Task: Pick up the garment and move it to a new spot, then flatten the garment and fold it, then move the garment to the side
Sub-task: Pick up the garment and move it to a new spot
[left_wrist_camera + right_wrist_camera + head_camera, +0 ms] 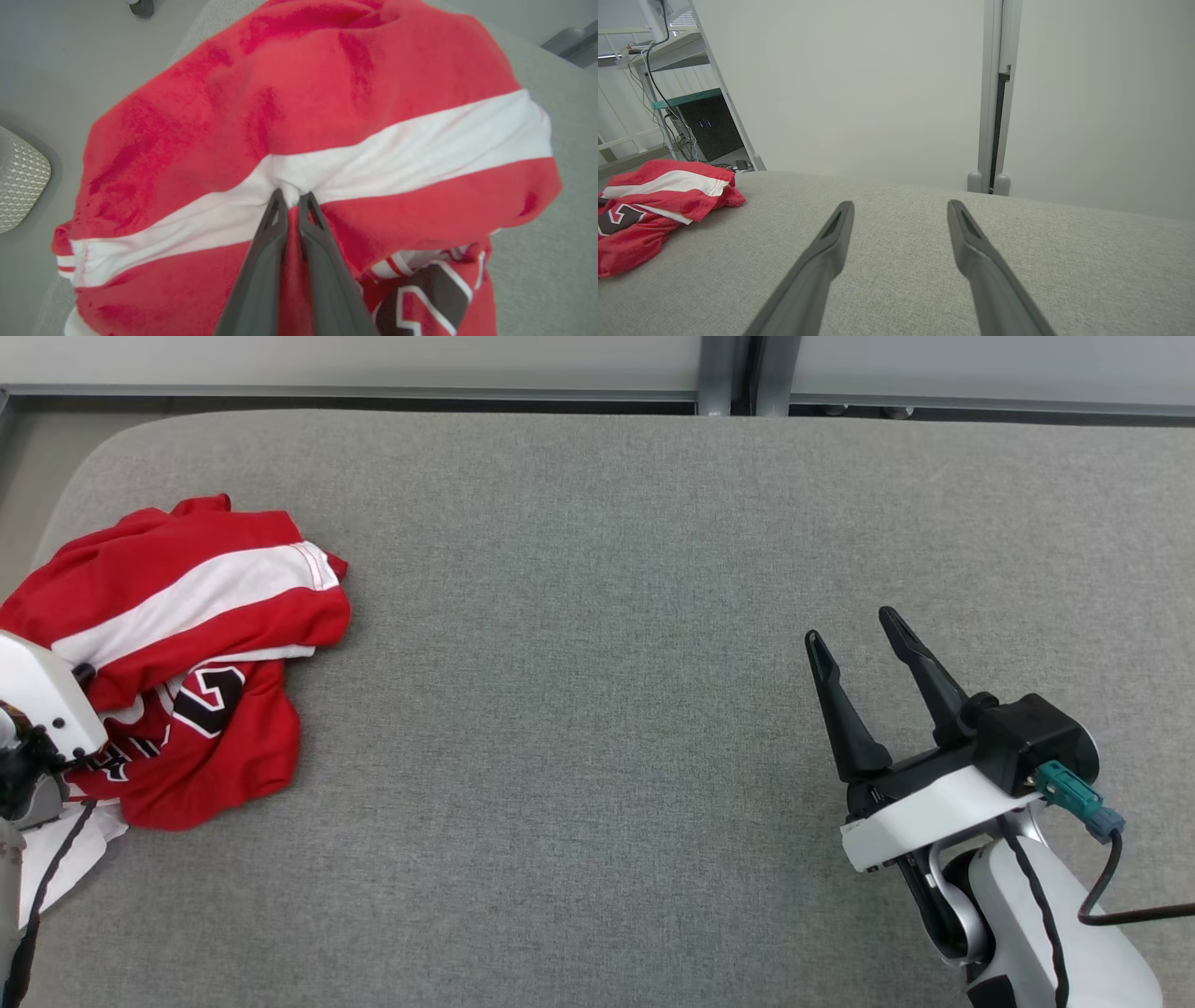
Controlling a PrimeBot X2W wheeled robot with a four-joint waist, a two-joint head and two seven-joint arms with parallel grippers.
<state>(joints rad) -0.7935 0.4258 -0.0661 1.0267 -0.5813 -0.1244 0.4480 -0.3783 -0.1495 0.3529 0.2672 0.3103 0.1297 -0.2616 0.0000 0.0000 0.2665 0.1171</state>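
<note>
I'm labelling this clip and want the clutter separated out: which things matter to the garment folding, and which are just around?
In the job:
red and white garment, pinched at its white stripe by the left gripper
right gripper, open
grey table

Just around:
black computer box
cables
white textured object

**Red, white and black on grey**

Bright red for the garment [201,616], crossed by a broad white band, with black, white-edged lettering. Mottled pale grey for the fabric surface [597,709]. Dark grey fingers on the left gripper [293,195]; black ones on the right gripper [849,625], with white casing and a teal plug [1072,791].
</note>
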